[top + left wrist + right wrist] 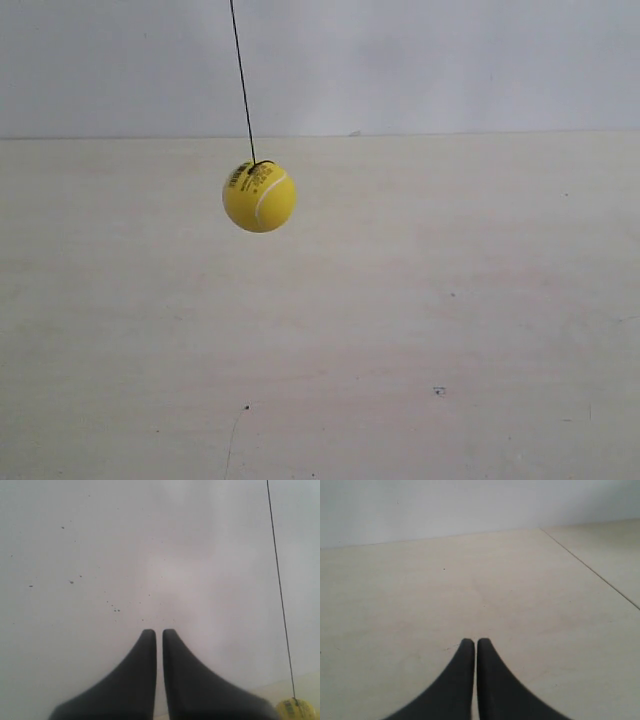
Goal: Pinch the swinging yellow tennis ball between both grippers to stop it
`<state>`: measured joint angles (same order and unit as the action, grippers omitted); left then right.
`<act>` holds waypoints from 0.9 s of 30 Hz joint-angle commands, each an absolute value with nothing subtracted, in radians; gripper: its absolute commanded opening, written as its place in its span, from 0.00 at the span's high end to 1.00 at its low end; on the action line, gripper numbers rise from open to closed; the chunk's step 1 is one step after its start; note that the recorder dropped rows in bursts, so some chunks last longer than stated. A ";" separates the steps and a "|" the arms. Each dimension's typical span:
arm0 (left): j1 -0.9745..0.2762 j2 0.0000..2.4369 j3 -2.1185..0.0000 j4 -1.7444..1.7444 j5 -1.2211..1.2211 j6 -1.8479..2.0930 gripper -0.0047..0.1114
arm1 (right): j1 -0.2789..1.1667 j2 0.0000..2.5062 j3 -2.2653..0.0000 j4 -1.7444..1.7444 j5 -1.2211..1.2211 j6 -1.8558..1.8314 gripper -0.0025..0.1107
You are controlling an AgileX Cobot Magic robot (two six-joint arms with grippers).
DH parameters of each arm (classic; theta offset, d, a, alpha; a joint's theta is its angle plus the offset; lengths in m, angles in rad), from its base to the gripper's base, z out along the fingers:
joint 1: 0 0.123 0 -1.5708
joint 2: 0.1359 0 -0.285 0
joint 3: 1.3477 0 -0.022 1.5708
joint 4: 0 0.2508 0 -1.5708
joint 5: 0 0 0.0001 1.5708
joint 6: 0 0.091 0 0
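Above the desk (420, 340), the yellow tennis ball (259, 196) is hanging, its print illegible; left tool (159, 632) and right tool (472, 641) are sitting closed, empty.

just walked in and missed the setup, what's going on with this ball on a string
A yellow tennis ball hangs on a thin black string above a pale table; the string slants a little, which would fit a swing. Two robot arms are meant to stop it by pinching it between them. The left gripper is shut and empty, with the ball only at the edge of its camera view. The right gripper is also shut and sees just bare table. Neither touches the ball yet.
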<state>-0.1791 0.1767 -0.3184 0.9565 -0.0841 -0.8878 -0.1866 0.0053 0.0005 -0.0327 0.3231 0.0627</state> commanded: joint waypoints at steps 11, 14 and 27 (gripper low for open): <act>-0.182 0.177 -0.312 0.950 -0.079 -0.897 0.92 | -0.089 0.000 0.000 -0.031 0.321 0.061 0.98; -0.182 0.177 -0.312 0.950 -0.079 -0.897 0.92 | -0.089 0.000 0.000 -0.031 0.323 0.061 0.98; -0.182 0.177 -0.312 0.950 -0.079 -0.897 0.92 | -0.089 0.000 0.000 -0.031 0.320 0.077 0.98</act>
<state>-0.1791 0.1767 -0.3184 0.9565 -0.0841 -0.8878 -0.0912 0.0053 0.0005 -0.0327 0.3271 0.0787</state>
